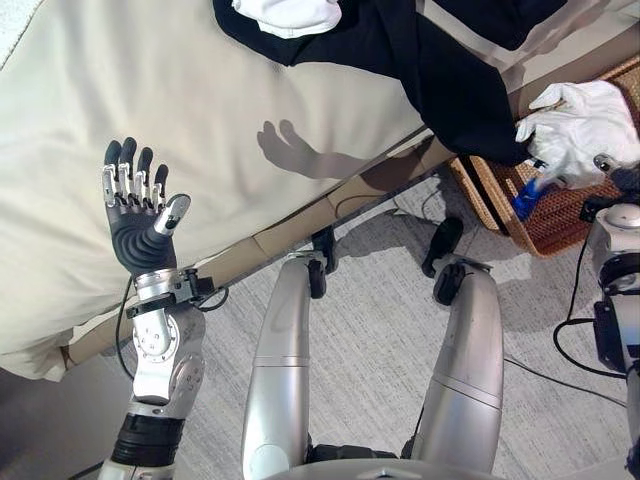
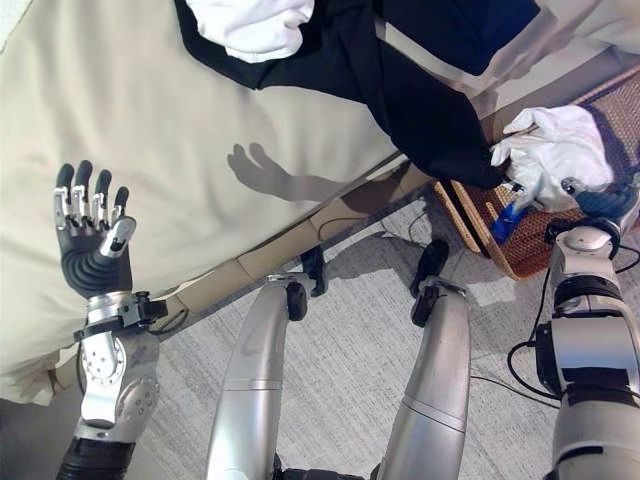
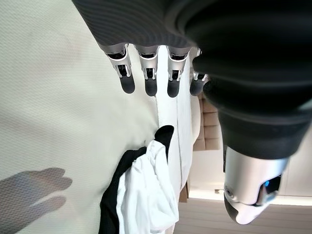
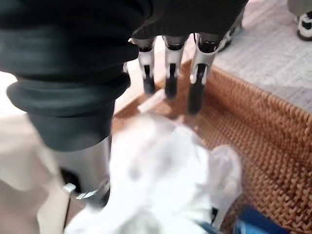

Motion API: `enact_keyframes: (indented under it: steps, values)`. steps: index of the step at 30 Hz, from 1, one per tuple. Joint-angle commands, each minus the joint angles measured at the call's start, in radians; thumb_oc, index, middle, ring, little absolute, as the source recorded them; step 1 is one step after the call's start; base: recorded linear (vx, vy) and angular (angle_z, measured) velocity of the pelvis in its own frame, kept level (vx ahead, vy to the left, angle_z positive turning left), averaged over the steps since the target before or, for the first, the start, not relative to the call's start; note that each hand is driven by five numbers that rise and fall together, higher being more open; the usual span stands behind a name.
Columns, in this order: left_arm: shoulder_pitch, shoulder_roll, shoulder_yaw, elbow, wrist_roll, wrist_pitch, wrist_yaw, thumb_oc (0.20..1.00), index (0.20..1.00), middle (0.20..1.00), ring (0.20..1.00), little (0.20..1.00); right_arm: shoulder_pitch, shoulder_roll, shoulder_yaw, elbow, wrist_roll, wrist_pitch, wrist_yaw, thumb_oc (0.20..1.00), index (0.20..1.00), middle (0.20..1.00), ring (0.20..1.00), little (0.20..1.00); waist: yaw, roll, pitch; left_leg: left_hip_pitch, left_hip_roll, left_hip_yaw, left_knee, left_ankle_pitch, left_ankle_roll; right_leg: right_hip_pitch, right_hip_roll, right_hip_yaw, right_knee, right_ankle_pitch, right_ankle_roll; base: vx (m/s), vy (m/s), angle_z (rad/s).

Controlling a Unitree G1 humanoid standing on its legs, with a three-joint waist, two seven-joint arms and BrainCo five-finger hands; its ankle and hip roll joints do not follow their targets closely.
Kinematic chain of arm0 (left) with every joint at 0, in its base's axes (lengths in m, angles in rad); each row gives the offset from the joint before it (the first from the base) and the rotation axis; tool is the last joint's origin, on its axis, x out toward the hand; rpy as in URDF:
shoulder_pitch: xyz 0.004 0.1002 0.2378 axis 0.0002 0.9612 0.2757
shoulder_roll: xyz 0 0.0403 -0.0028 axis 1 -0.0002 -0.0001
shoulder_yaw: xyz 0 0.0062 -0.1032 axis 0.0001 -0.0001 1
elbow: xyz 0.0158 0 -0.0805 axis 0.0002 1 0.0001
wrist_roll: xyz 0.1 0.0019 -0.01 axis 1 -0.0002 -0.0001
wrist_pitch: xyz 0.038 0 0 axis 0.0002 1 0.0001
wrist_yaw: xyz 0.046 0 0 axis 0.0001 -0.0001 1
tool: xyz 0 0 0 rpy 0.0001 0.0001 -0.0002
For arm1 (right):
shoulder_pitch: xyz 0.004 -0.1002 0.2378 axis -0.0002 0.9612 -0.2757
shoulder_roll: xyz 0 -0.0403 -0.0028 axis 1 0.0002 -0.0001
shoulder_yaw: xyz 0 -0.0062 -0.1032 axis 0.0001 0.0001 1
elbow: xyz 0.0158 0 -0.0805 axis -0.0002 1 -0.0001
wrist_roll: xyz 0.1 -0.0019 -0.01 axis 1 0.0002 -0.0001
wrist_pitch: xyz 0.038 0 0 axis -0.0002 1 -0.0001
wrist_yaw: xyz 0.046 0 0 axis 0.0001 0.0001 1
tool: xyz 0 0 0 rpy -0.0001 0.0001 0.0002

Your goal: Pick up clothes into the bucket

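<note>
Silver-grey arms, dark ribbed wrist covers, each hand with silver, dark-tipped fingers

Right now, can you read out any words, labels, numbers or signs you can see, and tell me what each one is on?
No readable text anywhere.
White cloth over the basket: plain, no print.
Dark garment and white garment on the bed: no label visible.
Blue item in the basket: too small to tell whether it bears print.
Left hand and right hand: no markings legible.

No readable text, labels or numbers anywhere here
</note>
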Motion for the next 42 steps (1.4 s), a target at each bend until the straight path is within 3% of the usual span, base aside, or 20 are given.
enact_keyframes:
  steps: [1, 6, 7, 9, 10, 12, 16, 17, 20, 24, 25, 26, 27, 33, 42]
  values:
    - [0.032, -0.028, 0.019, -0.049, -0.005, -0.074, 0.018, 1.000, 1.000, 1.000, 1.000, 1.000, 0.056, -0.022, 0.010, 0.045, 0.004, 0.004, -0.049, 1.000, 1.000, 1.000, 1.000, 1.000, -0.033, 0.040, -0.118, -0.016, -0.001, -0.054, -0.070, 0.032, -0.036, 0.044, 0.016, 0.076, -0.104, 0.044, 0.083, 0.00, 0.000, 0.00]
    - [0.008, -0.026, 0.018, -0.017, -0.003, -0.075, 0.018, 1.000, 1.000, 1.000, 1.000, 1.000, 0.067, -0.035, -0.037, 0.058, 0.055, 0.002, -0.073, 1.000, 1.000, 1.000, 1.000, 1.000, -0.037, 0.032, -0.133, 0.077, 0.007, -0.055, -0.194, 0.069, -0.039, 0.143, 0.006, 0.047, -0.221, 0.080, 0.102, -0.03, 0.012, 0.00]
    - [-0.004, -0.022, 0.020, 0.004, 0.008, -0.071, 0.019, 1.000, 1.000, 1.000, 1.000, 1.000, 0.083, -0.038, -0.059, 0.042, 0.081, -0.009, -0.079, 1.000, 1.000, 1.000, 1.000, 1.000, -0.042, 0.026, -0.138, 0.114, 0.007, -0.048, -0.262, 0.117, -0.033, 0.185, -0.001, 0.033, -0.293, 0.131, 0.105, 0.00, 0.000, 0.00]
    - [-0.004, -0.021, 0.018, 0.005, 0.008, -0.071, 0.020, 1.000, 1.000, 1.000, 1.000, 1.000, 0.086, -0.037, -0.061, 0.041, 0.081, -0.009, -0.079, 1.000, 1.000, 1.000, 1.000, 1.000, -0.040, 0.026, -0.140, 0.134, 0.007, -0.055, -0.265, 0.090, -0.041, 0.203, 0.001, 0.033, -0.290, 0.103, 0.112, 0.00, 0.000, 0.00]
    - [-0.015, -0.016, 0.014, 0.039, 0.035, -0.064, 0.021, 1.000, 1.000, 1.000, 1.000, 1.000, 0.132, -0.022, -0.077, -0.014, 0.094, -0.033, -0.077, 1.000, 1.000, 1.000, 1.000, 1.000, -0.050, 0.012, -0.145, 0.205, 0.002, -0.051, -0.360, 0.150, -0.039, 0.282, -0.006, 0.013, -0.395, 0.169, 0.119, -0.09, -0.012, 0.00]
    - [-0.018, -0.017, 0.015, 0.053, 0.042, -0.061, 0.022, 1.000, 1.000, 1.000, 1.000, 1.000, 0.154, -0.009, -0.073, -0.057, 0.086, -0.049, -0.080, 1.000, 1.000, 1.000, 1.000, 1.000, -0.055, 0.006, -0.148, 0.242, 0.002, -0.053, -0.395, 0.162, -0.043, 0.321, -0.006, 0.003, -0.428, 0.181, 0.124, -0.04, -0.009, 0.04]
    - [-0.026, -0.002, 0.032, 0.115, 0.104, -0.051, 0.039, 1.000, 1.000, 1.000, 1.000, 1.000, 0.300, 0.072, -0.056, -0.307, -0.011, -0.090, -0.078, 1.000, 1.000, 1.000, 1.000, 1.000, -0.081, -0.024, -0.149, 0.413, 0.004, -0.061, -0.526, 0.200, -0.057, 0.513, -0.002, -0.039, -0.578, 0.232, 0.134, 0.05, -0.028, -0.01]
    - [-0.039, 0.009, 0.048, 0.163, 0.144, -0.041, 0.053, 1.000, 1.000, 1.000, 1.000, 1.000, 0.392, 0.121, -0.054, -0.477, -0.058, -0.118, -0.062, 1.000, 1.000, 1.000, 1.000, 1.000, -0.095, -0.040, -0.155, 0.494, 0.004, -0.066, -0.582, 0.215, -0.063, 0.612, -0.001, -0.064, -0.648, 0.253, 0.142, 0.06, -0.029, -0.10]
    - [-0.050, 0.027, 0.049, 0.203, 0.194, -0.026, 0.063, 1.000, 1.000, 1.000, 1.000, 1.000, 0.481, 0.169, -0.055, -0.588, -0.111, -0.121, -0.041, 1.000, 1.000, 1.000, 1.000, 1.000, -0.105, -0.051, -0.150, 0.583, 0.005, -0.076, -0.633, 0.227, -0.067, 0.719, -0.003, -0.094, -0.711, 0.268, 0.146, 0.09, -0.046, -0.01]
    - [-0.085, 0.067, 0.043, 0.294, 0.335, 0.029, 0.097, 1.000, 1.000, 1.000, 1.000, 1.000, 0.623, 0.257, -0.023, -0.770, -0.187, -0.138, 0.047, 1.000, 1.000, 1.000, 1.000, 1.000, -0.118, -0.078, -0.163, 0.731, 0.009, -0.080, -0.715, 0.248, -0.068, 0.893, -0.001, -0.135, -0.812, 0.296, 0.155, 0.13, -0.028, 0.00]
    - [-0.101, 0.096, 0.041, 0.303, 0.421, 0.068, 0.105, 1.000, 1.000, 1.000, 1.000, 1.000, 0.688, 0.289, 0.005, -0.824, -0.238, -0.133, 0.086, 1.000, 1.000, 1.000, 1.000, 1.000, -0.120, -0.087, -0.178, 0.793, 0.017, -0.080, -0.741, 0.245, -0.070, 0.964, 0.003, -0.152, -0.847, 0.295, 0.161, 0.14, -0.007, -0.02]
    - [-0.101, 0.097, 0.040, 0.303, 0.422, 0.068, 0.106, 1.000, 1.000, 1.000, 1.000, 1.000, 0.689, 0.290, 0.004, -0.825, -0.239, -0.132, 0.086, 1.000, 1.000, 1.000, 1.000, 1.000, -0.121, -0.088, -0.178, 0.794, 0.015, -0.080, -0.745, 0.251, -0.069, 0.965, 0.001, -0.153, -0.851, 0.301, 0.161, 0.18, 0.008, 0.00]
    - [-0.128, 0.118, 0.023, 0.352, 0.522, 0.113, 0.131, 1.000, 1.000, 1.000, 1.000, 1.000, 0.730, 0.333, 0.028, -0.847, -0.255, -0.133, 0.114, 1.000, 1.000, 1.000, 1.000, 1.000, -0.125, -0.099, -0.197, 0.839, 0.024, -0.079, -0.758, 0.249, -0.068, 1.013, 0.006, -0.160, -0.872, 0.303, 0.165, 0.07, 0.011, 0.04]
    - [-0.228, 0.177, -0.036, 0.499, 0.728, 0.197, 0.154, 1.000, 1.000, 1.000, 1.000, 1.000, 0.827, 0.395, 0.098, -0.939, -0.285, -0.136, 0.197, 1.000, 1.000, 1.000, 1.000, 1.000, -0.147, -0.123, -0.206, 0.906, 0.029, -0.066, -0.759, 0.233, -0.061, 1.076, 0.012, -0.159, -0.893, 0.301, 0.166, 0.07, 0.034, 0.01]
    - [-0.443, 0.258, -0.126, 0.732, 0.915, 0.310, 0.265, 1.000, 1.000, 1.000, 1.000, 1.000, 0.854, 0.352, 0.243, -1.079, -0.326, -0.161, 0.279, 1.000, 1.000, 1.000, 1.000, 1.000, -0.191, -0.166, -0.113, 0.766, 0.026, -0.054, -0.645, 0.220, -0.052, 0.939, 0.014, -0.111, -0.834, 0.309, 0.159, -0.10, 0.054, -0.08]
